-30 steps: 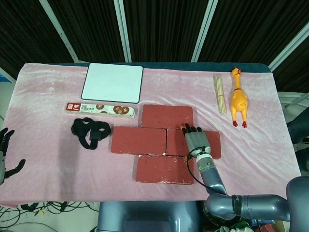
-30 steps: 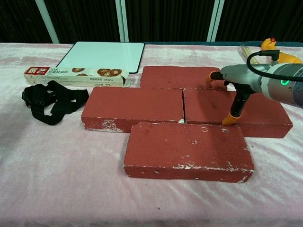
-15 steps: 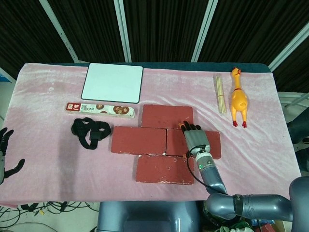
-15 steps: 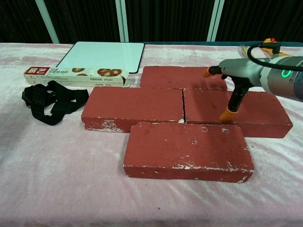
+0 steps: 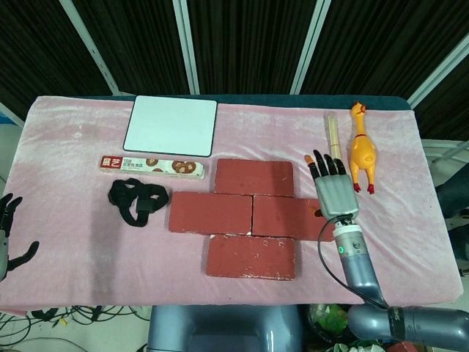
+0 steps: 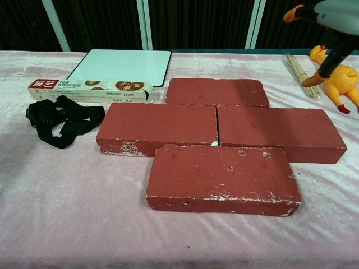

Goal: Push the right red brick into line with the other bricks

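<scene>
Several red bricks lie on the pink cloth. The right red brick [image 5: 284, 218] [image 6: 277, 133] sits end to end against the middle-left brick [image 5: 210, 213] [image 6: 160, 128], with another brick [image 5: 253, 177] [image 6: 216, 91] behind them and one [image 5: 250, 257] [image 6: 221, 178] in front. My right hand [image 5: 333, 189] [image 6: 331, 19] is raised above the brick's right end, fingers spread, holding nothing. My left hand [image 5: 7, 227] hangs off the table's left edge, fingers apart and empty.
A yellow rubber chicken [image 5: 362, 150] [image 6: 338, 77] and a bundle of wooden sticks [image 5: 333, 141] [image 6: 300, 69] lie at the right. A white board [image 5: 171, 125], a biscuit box [image 5: 152, 166] and a black strap [image 5: 136, 200] sit to the left.
My right hand has lifted off the right brick and moved up and to the right, clear of it. The bricks have not shifted.
</scene>
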Robot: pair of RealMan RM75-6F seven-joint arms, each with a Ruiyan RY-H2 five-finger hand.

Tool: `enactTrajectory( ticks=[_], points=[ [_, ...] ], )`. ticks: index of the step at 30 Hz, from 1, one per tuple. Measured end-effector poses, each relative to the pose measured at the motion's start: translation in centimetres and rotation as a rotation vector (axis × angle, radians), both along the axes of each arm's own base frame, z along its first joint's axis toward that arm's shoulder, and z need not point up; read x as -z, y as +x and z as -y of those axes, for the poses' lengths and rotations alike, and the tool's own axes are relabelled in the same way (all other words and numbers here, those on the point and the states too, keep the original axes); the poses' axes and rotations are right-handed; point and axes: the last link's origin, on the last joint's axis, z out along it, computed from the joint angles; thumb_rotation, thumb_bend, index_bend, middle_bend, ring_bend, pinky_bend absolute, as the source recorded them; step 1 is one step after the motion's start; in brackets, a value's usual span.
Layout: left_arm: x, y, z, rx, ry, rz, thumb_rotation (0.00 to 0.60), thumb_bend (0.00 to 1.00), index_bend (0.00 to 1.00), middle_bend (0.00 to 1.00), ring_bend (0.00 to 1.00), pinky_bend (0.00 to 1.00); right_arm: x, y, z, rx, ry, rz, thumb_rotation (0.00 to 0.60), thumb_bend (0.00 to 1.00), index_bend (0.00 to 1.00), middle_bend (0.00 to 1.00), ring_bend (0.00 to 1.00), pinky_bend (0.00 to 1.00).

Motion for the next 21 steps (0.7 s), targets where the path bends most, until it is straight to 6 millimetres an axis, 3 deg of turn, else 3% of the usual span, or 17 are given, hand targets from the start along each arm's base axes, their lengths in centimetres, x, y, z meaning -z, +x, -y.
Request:
enactTrajectory(
  ticks=[6, 11, 14, 21],
  points=[
    [0.0, 0.3, 0.2, 0.000, -0.015, 0.007, 0.600, 0.25, 0.10, 0.05, 0.00, 0.00, -3.1, -7.2, -5.6, -0.091, -0.218, -0.169, 0.600, 0.00, 0.00, 0.00, 0.05, 0.10],
    [0.0, 0.4, 0.3, 0.006, -0.025, 0.020, 0.600, 0.25, 0.10, 0.05, 0.00, 0.00, -3.6, -12.9, -10.7, -0.059, -0.266, -0.243, 0.600, 0.00, 0.00, 0.00, 0.05, 0.10],
    [0.0, 0.4, 0.4, 0.009, -0.029, 0.021, 0.600, 0.25, 0.10, 0.05, 0.00, 0.00, -3.3, -14.3, -12.7, -0.038, -0.254, -0.237, 0.600, 0.00, 0.00, 0.00, 0.05, 0.10],
    [0.1, 0.3, 0.4, 0.013, -0.037, 0.005, 0.600, 0.25, 0.10, 0.05, 0.00, 0.00, -3.4, -15.2, -14.3, 0.006, -0.220, -0.145, 0.600, 0.00, 0.00, 0.00, 0.05, 0.10]
  ],
)
